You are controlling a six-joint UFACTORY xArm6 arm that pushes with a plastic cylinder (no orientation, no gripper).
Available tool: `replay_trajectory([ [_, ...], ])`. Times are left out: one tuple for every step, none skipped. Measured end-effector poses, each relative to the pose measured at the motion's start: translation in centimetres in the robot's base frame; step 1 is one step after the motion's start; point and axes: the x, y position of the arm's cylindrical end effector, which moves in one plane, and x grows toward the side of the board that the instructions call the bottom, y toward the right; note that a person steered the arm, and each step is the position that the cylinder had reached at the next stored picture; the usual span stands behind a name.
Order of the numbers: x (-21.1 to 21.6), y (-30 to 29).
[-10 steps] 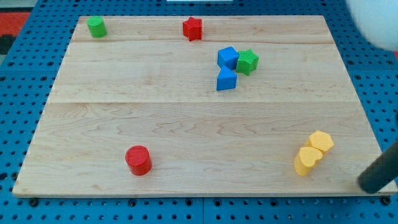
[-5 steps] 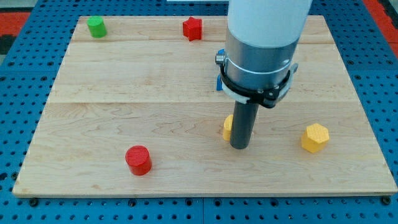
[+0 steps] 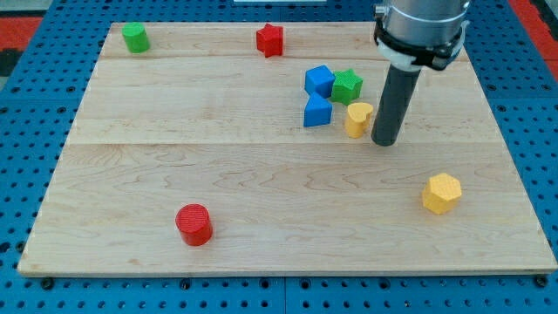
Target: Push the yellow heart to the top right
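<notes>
The yellow heart [image 3: 357,119] sits right of the board's centre, just right of the lower blue block [image 3: 317,112] and below the green star [image 3: 347,86]. My tip [image 3: 385,141] rests on the board just to the heart's right and slightly below it, close to or touching it. The rod rises from the tip toward the view's top right.
An upper blue block [image 3: 319,80] touches the green star. A red star [image 3: 270,39] and a green cylinder [image 3: 135,37] lie along the top edge. A red cylinder [image 3: 193,224] is at bottom left, a yellow hexagon [image 3: 442,193] at bottom right. The wooden board [image 3: 174,157] ends near all sides.
The yellow heart has moved up and right, from below centre to beside the blue and green blocks. My tip moved up and right with it. The yellow hexagon stayed put.
</notes>
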Motion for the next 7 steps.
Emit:
replay_trajectory([
  [-1.3, -4.9],
  [-4.2, 0.5],
  [-5.3, 3.2],
  [-9.7, 3.4],
  [-10.8, 5.5],
  [-13.1, 5.2],
  [-16.9, 5.9],
])
